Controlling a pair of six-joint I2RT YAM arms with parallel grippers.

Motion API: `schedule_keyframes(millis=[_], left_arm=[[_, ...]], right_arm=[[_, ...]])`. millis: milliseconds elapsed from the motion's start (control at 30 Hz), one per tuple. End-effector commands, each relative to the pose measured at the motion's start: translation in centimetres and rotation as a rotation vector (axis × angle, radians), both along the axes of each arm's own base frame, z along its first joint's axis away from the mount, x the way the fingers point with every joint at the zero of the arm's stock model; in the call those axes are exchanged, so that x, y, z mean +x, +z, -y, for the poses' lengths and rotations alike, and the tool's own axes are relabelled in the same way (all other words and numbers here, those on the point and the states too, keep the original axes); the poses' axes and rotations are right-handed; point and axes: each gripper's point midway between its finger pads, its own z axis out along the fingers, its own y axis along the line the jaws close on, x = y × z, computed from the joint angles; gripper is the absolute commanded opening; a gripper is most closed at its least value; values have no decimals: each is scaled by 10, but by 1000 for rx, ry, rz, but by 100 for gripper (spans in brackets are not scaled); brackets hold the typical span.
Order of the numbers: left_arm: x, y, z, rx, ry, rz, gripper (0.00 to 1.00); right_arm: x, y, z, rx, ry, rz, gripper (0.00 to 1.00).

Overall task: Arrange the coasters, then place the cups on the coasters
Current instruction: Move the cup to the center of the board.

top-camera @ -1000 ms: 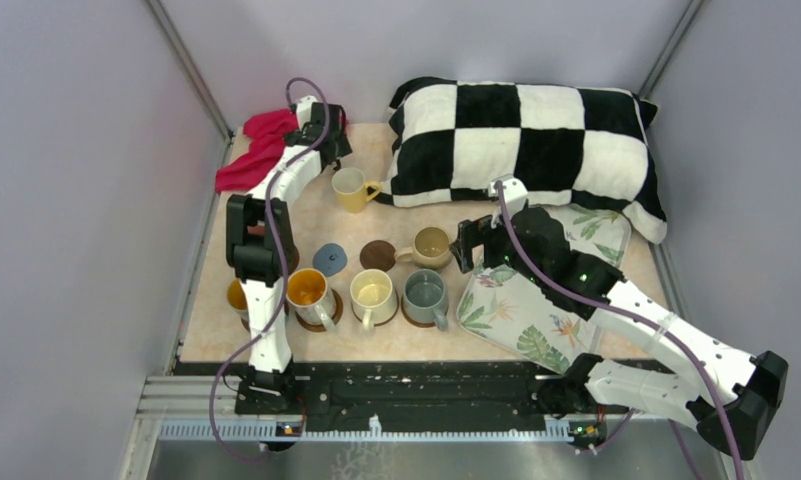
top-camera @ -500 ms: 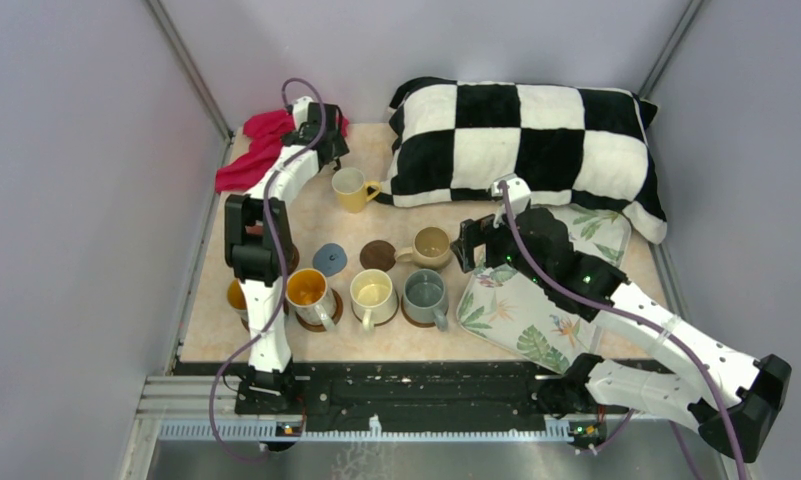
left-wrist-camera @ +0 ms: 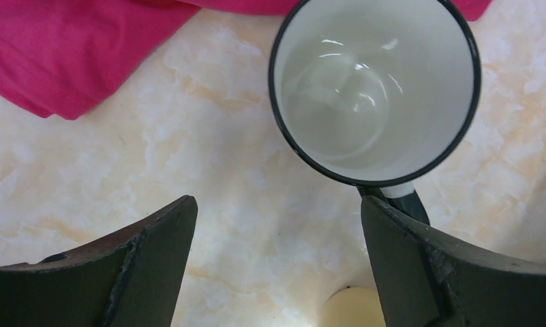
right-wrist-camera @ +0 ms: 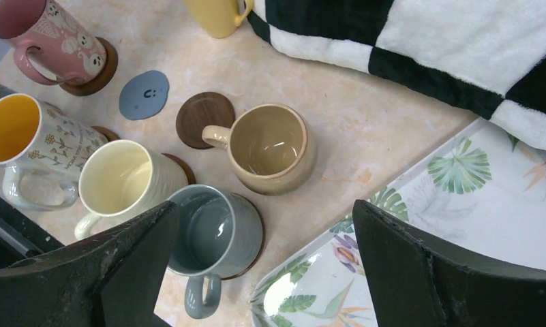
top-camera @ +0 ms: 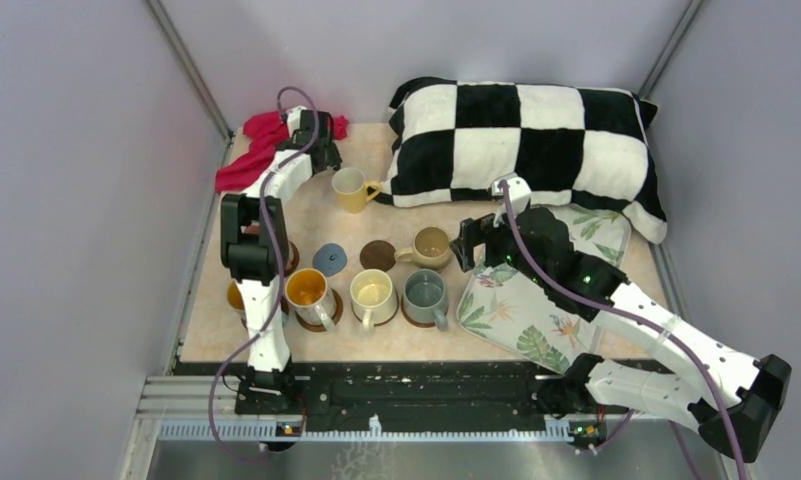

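My left gripper (top-camera: 319, 150) (left-wrist-camera: 277, 206) hangs open at the far left over bare tabletop. Just ahead of it stands a white cup (left-wrist-camera: 375, 88) with a dark rim, its handle beside my right finger (left-wrist-camera: 420, 266). My right gripper (top-camera: 473, 244) (right-wrist-camera: 263, 211) is open above the tan cup (top-camera: 432, 246) (right-wrist-camera: 270, 146) and the grey cup (right-wrist-camera: 212, 235). A blue-grey coaster (top-camera: 329, 260) (right-wrist-camera: 143, 95) and a brown coaster (top-camera: 378, 254) (right-wrist-camera: 200, 116) lie bare. The orange-lined cup (top-camera: 306, 290), cream cup (top-camera: 372, 291), grey cup (top-camera: 425, 293) and pink cup (right-wrist-camera: 45, 37) stand on brown coasters.
A yellow cup (top-camera: 350, 188) stands near the checked pillow (top-camera: 526, 140). A red cloth (top-camera: 254, 150) (left-wrist-camera: 72, 48) lies in the far left corner. The leaf-print tray (top-camera: 536, 322) (right-wrist-camera: 461, 204) lies under my right arm. Another yellow cup (top-camera: 236, 296) sits behind the left arm.
My left gripper has drifted a little lower. The right arm and the cups have stayed put.
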Motion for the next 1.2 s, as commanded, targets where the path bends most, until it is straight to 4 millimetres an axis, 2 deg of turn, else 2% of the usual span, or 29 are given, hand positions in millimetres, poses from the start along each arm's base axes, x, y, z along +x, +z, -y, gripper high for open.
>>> schedule_keyframes(millis=[0,133,300,467,600,867,1167], left_arm=[[10,54,16,-62,-71,142,96],[11,69,20,-87,-75,186,97],[13,70,21,-92,-72,189,96],[20,59,29,-103,-98,171,97],[27,42,33,-97,-96,131,97],[23,13,29,-85,-60,73,97],[16,10,13,-29,-41,61,94]], right_arm=[[5,13,-2,37,-2,34,99],[5,12,-2,33,-5,31,99],[5,11,-3,31,-1,28,99],[6,9,-4,27,1,24,99],[6,11,-3,26,-2,26,99],[6,4,-9,16,21,4,99],[7,3,-8,12,12,6,99]])
